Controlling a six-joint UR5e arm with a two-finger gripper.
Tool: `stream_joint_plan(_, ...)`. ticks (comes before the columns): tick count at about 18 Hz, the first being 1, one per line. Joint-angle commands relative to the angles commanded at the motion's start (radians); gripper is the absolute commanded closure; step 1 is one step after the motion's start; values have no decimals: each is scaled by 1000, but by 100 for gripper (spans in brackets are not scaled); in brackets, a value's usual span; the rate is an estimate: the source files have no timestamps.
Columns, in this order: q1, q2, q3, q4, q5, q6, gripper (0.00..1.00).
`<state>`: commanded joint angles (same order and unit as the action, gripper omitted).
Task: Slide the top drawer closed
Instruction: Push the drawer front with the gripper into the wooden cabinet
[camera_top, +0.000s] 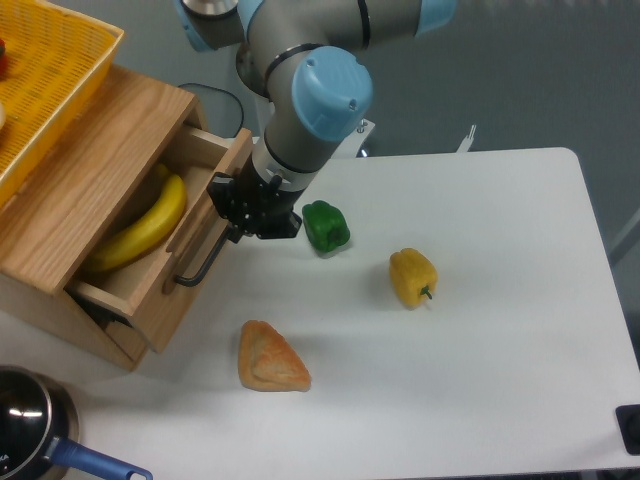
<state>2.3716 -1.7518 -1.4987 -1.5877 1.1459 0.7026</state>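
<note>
A white desk (480, 330) is seen from above, with a light oak cabinet (85, 190) at its left edge as the main landmark. The top drawer (185, 255) of this cabinet stands partly pulled out toward the desk's middle. Its wide wooden front carries a long black bar handle (203, 262). Inside the open drawer lies a yellow banana (145, 228), lengthwise along the drawer.

A yellow mesh basket (45, 80) sits on top of the cabinet, at its far left corner.

The robot arm (305, 95), grey with light blue joint caps, reaches down from the top of the view. Its black claw (252, 208) is right at the drawer front, near the upper end of the handle. The claw is nearly shut.

Just beyond the drawer front, close to the claw, lies a green bell pepper (325, 226). Farther from the cabinet lies a yellow bell pepper (412, 277). Below the drawer front, toward the near edge, lies a triangular piece of bread (270, 358). At the cabinet's near corner sits a dark pot (30, 425) with a blue handle.
</note>
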Motion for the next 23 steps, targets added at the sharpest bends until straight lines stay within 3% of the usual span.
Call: stream_joint_plan(23,-98,-2,-2,2,2,-72,97)
